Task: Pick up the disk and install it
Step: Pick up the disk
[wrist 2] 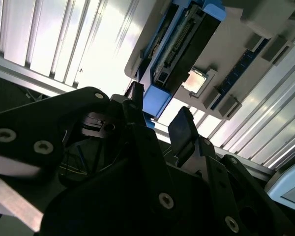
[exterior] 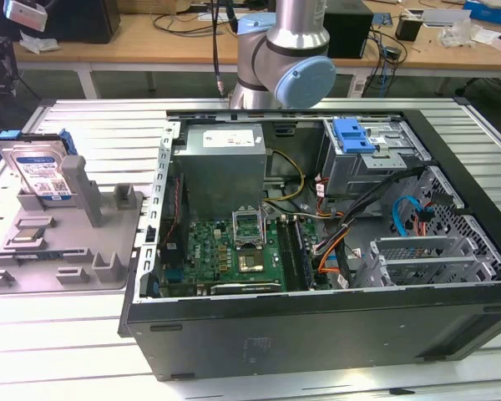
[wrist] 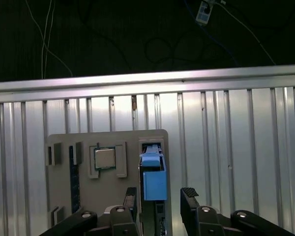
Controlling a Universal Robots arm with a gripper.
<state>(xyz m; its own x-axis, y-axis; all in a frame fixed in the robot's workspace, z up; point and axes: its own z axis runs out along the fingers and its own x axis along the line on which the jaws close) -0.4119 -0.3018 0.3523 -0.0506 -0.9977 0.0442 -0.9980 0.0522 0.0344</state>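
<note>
Partly open and empty, the fingers [wrist: 189, 195] hover over the disk [wrist: 153, 179]. It stands on edge in the gray holder [wrist: 108, 141] on the tabletop [wrist: 236, 147], its thin edge lined up between them.

At nine o'clock in the exterior view, flat silver metal disk [exterior: 40, 171], smooth, with glossy paper label [exterior: 47, 179] and blue plastic rail [exterior: 33, 136]; matt grey plastic fixture [exterior: 67, 251]; ribbed aluminium table [exterior: 92, 125], satin sheen; matt black metal computer case [exterior: 317, 334].

One disk [exterior: 43, 171], one grey fixture [exterior: 108, 251], one open computer case [exterior: 317, 338]
</note>
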